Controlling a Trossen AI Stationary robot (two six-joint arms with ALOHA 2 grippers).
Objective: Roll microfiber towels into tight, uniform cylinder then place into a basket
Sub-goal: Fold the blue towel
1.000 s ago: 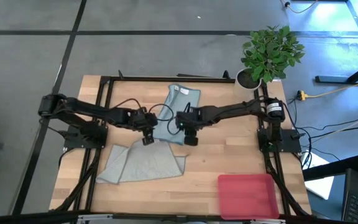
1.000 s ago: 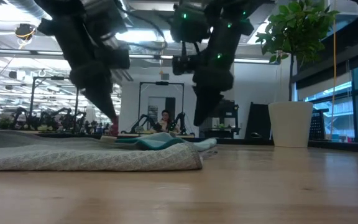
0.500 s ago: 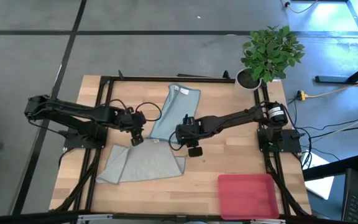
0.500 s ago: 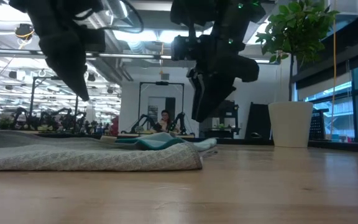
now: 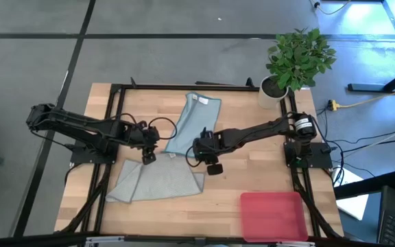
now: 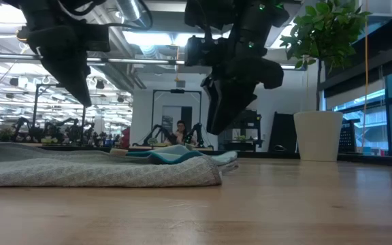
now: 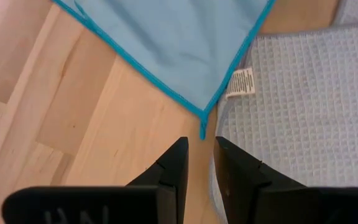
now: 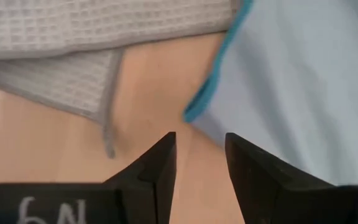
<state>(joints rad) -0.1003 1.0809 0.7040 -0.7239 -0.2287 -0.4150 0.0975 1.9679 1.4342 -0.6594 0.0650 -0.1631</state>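
Two soft microfiber towels lay unrolled on the pale wooden table (image 5: 238,175) as both arms hung above them, neither holding anything. Nearest the front edge, well apart from the cloths and off toward the right arm's side, sat the shallow bright pink plastic basket (image 5: 273,214), with nothing in it. Beyond it, the larger pale grey-green waffle-weave towel (image 5: 160,180) lay loosely folded. Touching its far edge, the smaller light teal-blue towel (image 5: 192,125) stretched away toward the back of the table, its white tag (image 5: 201,99) at the far end.

Over the seam where the two cloths met, the left gripper (image 5: 147,157) hung above the teal towel's near left corner, its dark fingers (image 7: 173,163) a narrow gap apart around nothing, lined up with the corner's stitched tip. The right gripper (image 5: 212,167) hung above the teal towel's near right corner, its fingers (image 8: 160,163) likewise slightly parted and bare, the blue hem showing just ahead of them. In the table-level view, both grippers stood clear of the cloth.

That paired stance at the near corners suggested a pinch on the teal towel's near edge was being prepared, probably to begin rolling it. Farthest off, past the teal towel's right rear, stood a leafy green potted plant in a white pot (image 5: 297,58).
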